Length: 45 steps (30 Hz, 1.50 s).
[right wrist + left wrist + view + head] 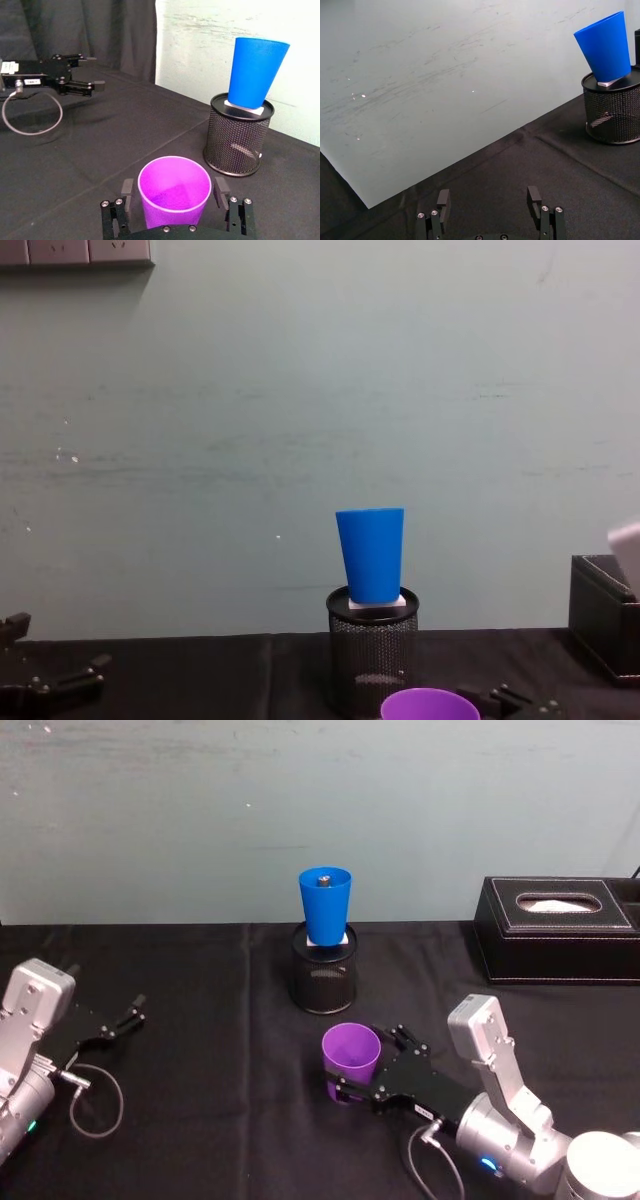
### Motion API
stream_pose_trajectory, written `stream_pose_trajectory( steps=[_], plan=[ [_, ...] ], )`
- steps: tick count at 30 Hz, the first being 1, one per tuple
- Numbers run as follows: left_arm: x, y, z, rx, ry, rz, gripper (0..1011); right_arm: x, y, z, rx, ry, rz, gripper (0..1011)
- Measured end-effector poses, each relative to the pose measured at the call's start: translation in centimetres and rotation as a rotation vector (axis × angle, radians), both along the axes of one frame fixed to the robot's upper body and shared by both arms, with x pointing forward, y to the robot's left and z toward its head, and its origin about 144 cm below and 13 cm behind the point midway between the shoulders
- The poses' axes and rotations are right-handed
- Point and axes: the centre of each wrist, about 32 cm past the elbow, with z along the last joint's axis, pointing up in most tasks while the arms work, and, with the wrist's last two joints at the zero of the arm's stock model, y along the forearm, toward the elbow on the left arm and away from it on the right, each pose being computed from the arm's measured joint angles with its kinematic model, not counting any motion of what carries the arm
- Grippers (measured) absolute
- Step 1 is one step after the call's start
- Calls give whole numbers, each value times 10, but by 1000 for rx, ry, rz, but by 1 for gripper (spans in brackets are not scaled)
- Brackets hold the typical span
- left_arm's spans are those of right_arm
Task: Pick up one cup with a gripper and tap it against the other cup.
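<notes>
Right wrist view: right gripper (174, 189) straddles the purple cup (174, 202) in front of the mesh holder, jaws spread, not yet pinching. Lifting and tapping remain; blue cup (257, 70) sits atop the mesh holder (239, 137). Left gripper (135, 1010) idles spread by the left edge.

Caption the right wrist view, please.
Right gripper open around the upright purple cup; blue cup sits atop the mesh pen holder beyond; left gripper idle farther off.

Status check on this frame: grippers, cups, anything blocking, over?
Right gripper open, straddling purple cup, not clamped. Left gripper open, parked at left. Blue cup perched atop mesh pen holder, beyond the purple one. Nothing seen between the cups.
</notes>
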Motion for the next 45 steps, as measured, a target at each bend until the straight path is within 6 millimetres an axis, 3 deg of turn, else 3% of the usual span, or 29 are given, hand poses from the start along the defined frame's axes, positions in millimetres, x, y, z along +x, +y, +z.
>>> stream_pose_trajectory(
  steps=[26, 37, 45],
  plan=[
    [0, 0, 0, 0, 0, 0, 1000, 8, 10, -10, 32, 22, -20, 1003],
    [0, 0, 0, 0, 0, 0, 1000, 8, 10, -9, 32, 21, -19, 787],
    [0, 0, 0, 0, 0, 0, 1000, 8, 10, -9, 32, 21, -18, 750]
  ],
)
